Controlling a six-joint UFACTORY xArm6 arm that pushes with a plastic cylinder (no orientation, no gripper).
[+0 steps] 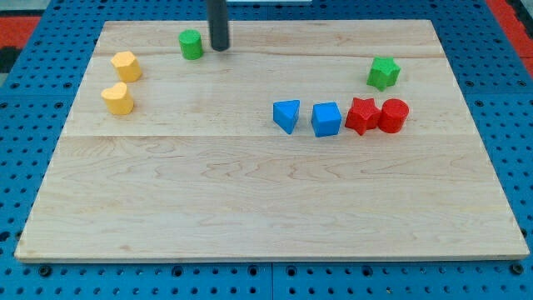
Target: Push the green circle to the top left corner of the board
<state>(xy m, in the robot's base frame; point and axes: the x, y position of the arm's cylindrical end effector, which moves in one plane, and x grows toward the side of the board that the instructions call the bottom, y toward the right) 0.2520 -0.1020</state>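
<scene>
The green circle (191, 44) stands near the top edge of the worktop (266, 208), and my tip (220, 47) rests just beside the circle on its right, apparently not quite touching. No hand is fitted to this arm, so nothing is grasped; the rod can only push. The top left corner lies to the left of the circle and slightly above, opposite my tip, so the push should run leftward with a slight upward bias.

A pale wooden plank tabletop (275, 208) rests on a blue perforated metal base (33, 92), evenly lit.
</scene>
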